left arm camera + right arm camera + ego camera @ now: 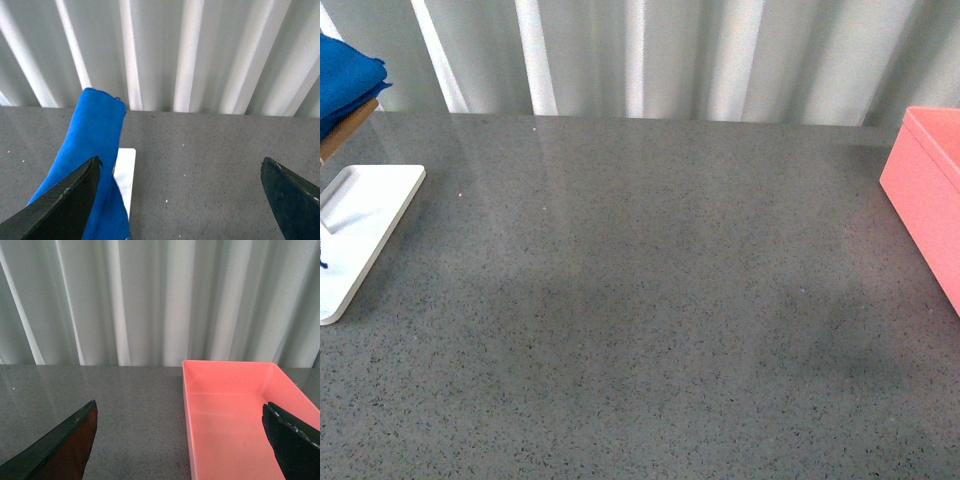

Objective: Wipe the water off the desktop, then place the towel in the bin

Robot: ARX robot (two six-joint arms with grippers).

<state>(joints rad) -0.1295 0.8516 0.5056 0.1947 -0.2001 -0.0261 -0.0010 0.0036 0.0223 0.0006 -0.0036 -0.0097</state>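
Observation:
The blue towel (345,80) hangs folded over a wooden rod at the far left of the dark grey speckled desktop (650,300). In the left wrist view the towel (92,150) hangs just beside one finger of my left gripper (180,195), which is open and empty. The pink bin (930,195) stands at the right edge of the desktop. In the right wrist view the bin (192,410) is empty, and my right gripper (180,440) is open and empty, with its jaws straddling the bin's left wall. No water shows on the desktop. Neither arm shows in the front view.
A flat white base (365,225) with a wooden rod (345,128) stands at the left edge; it also shows in the left wrist view (125,172). A pale pleated curtain (650,55) runs along the desktop's far edge.

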